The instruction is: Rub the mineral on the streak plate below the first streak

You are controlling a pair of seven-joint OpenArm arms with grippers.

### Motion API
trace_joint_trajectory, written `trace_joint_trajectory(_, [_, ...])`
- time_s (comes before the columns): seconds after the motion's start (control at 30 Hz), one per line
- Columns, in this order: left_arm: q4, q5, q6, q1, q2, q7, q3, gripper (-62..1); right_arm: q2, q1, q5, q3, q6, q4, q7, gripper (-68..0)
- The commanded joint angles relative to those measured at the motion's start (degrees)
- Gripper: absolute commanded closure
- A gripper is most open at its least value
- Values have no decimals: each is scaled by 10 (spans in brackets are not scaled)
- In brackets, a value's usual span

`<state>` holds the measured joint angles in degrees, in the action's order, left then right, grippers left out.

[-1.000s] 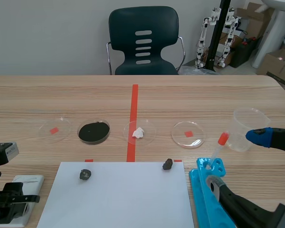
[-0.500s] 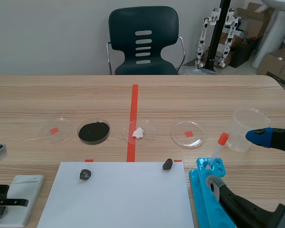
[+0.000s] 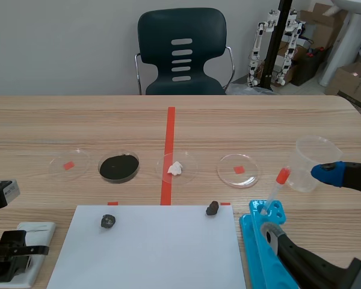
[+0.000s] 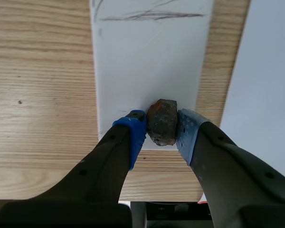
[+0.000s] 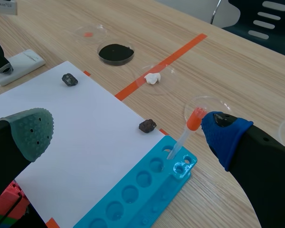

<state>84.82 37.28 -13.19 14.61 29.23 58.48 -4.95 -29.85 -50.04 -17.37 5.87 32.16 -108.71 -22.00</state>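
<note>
Mineral (image 4: 161,121), rough brown lump, in left pincer (image 4: 161,129) over white streak plate (image 4: 152,61).

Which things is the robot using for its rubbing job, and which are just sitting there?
For the job: brown mineral pinched in the left gripper, white streak plate, first streak.

Just lying about: dark rock, second dark rock, white paper, dish of black powder, dish with a white lump, blue tray, dropper, plastic cup.
</note>
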Motion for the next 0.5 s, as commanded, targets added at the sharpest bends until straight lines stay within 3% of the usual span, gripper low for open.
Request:
trace_joint_trajectory(0.0, [5,14,8,-2,2,-7,5,-70,0,5,-8,0,0,-9,-9,-679])
trace_joint_trajectory(0.17, [5,11,9,-2,2,-10,5,-70,0,5,-8,0,0,-9,-9,-679])
trace_joint_trajectory(0.47, [3,-114,-28,-2,2,38,5,-70,0,5,-8,0,0,-9,-9,-679])
